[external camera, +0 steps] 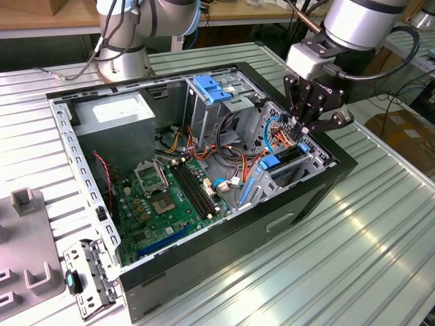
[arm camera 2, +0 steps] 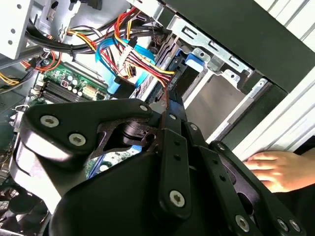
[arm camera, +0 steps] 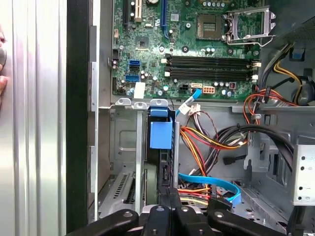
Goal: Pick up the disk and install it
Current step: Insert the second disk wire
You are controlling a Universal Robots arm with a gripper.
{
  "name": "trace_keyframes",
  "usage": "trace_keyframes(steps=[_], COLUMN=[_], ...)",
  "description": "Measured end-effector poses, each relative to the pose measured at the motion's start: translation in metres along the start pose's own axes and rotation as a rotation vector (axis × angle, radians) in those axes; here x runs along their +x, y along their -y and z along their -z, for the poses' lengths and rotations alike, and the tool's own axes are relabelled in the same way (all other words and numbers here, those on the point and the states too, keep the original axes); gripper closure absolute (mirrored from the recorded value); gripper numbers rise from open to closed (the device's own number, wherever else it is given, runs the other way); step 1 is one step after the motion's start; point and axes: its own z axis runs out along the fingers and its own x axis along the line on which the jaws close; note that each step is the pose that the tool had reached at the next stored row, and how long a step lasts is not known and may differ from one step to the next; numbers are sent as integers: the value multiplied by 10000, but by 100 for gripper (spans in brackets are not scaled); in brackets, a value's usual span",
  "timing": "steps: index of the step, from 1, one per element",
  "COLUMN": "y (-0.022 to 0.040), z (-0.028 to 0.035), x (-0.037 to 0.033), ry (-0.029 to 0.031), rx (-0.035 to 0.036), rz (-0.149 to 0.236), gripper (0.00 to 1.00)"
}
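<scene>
Fingers closed to a narrow point above one disk seated in the bay, one hand seen beside the case

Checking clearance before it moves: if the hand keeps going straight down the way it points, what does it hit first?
Probably the disk standing on edge in the drive cage, right under the hand; loose cables lie beside it.

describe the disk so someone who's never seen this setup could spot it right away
Start at the open black computer case on the ribbed table. In its metal drive cage beneath the gripper, the disk stands on edge: a dark slab with blue plastic rails, unlike the loose cables beside it.
</scene>
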Motion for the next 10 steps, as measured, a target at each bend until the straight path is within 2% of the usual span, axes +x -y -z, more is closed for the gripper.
trace_keyframes(steps=[1, 2, 3, 4, 6, 7, 10], y=[-10, -35, -30, -27, -16, -8, 27], z=[0, 155, 243, 245, 245, 245, 243], x=[0, -12, -18, -39, -69, -85, -154], ry=[-1, -1, 4, 8, 11, 12, 15], rx=[-10, -56, -174, -324, -450, -494, -552], rz=[-1, 2, 3, 5, 6, 6, 8], gripper=[89, 89, 89, 89, 89, 89, 89])
